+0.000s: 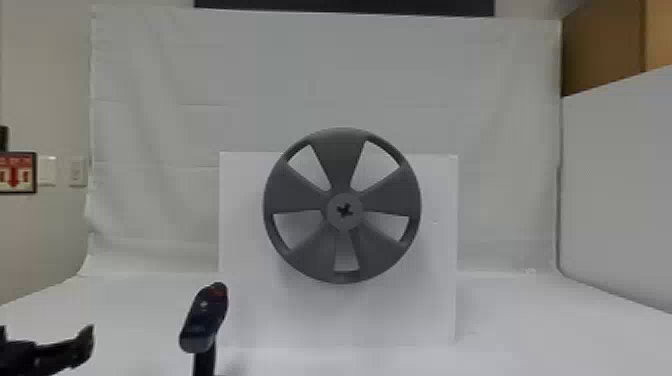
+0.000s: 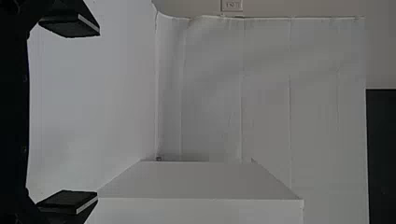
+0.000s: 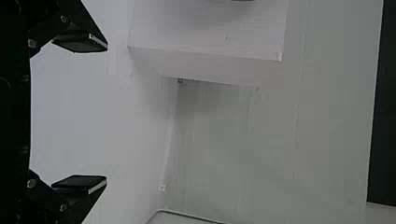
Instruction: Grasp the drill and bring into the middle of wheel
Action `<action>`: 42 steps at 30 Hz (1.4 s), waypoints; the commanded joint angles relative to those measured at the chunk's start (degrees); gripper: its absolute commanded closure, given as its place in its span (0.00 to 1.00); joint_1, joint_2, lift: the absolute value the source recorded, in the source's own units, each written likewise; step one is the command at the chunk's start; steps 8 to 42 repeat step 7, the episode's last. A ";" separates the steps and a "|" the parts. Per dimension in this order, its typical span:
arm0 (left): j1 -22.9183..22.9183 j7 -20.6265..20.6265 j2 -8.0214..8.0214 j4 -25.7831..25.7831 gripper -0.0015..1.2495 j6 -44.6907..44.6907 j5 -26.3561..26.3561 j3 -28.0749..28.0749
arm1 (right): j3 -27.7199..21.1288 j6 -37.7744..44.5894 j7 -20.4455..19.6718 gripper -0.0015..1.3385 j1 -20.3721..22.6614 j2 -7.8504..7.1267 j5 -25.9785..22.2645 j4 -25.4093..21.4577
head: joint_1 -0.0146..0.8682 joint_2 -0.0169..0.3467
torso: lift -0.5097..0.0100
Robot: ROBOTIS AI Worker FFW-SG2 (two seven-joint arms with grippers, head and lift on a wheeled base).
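My wide-open black left gripper (image 1: 47, 334) holds nothing, left of the dark-blue pistol-shaped drill (image 1: 205, 317) and round grey five-spoked wheel (image 1: 341, 160); my black right gripper (image 3: 100, 112) gapes empty.

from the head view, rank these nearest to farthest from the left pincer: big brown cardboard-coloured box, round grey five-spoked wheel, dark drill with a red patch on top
Nearest to the left pincer first:
1. drill, just to its right, low in the view
2. wheel, farther right, mid-view
3. box, far upper right
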 commanded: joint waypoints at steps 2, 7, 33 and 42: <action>0.40 0.00 0.00 -0.09 0.05 -3.51 -0.29 -0.13 | -0.68 -2.61 0.00 0.21 -0.42 1.70 0.60 0.00 | 0.02 0.05 | 0.20; 0.84 0.00 -0.17 -0.35 0.05 -8.70 -0.64 -0.74 | 0.20 -6.39 -0.09 0.21 -0.86 2.93 1.48 0.00 | 0.02 0.05 | 0.20; 0.84 0.00 -0.17 -0.35 0.05 -8.70 -0.64 -0.74 | 0.20 -6.39 -0.09 0.21 -0.86 2.93 1.48 0.00 | 0.02 0.05 | 0.20; 0.84 0.00 -0.17 -0.35 0.05 -8.70 -0.64 -0.74 | 0.20 -6.39 -0.09 0.21 -0.86 2.93 1.48 0.00 | 0.02 0.05 | 0.20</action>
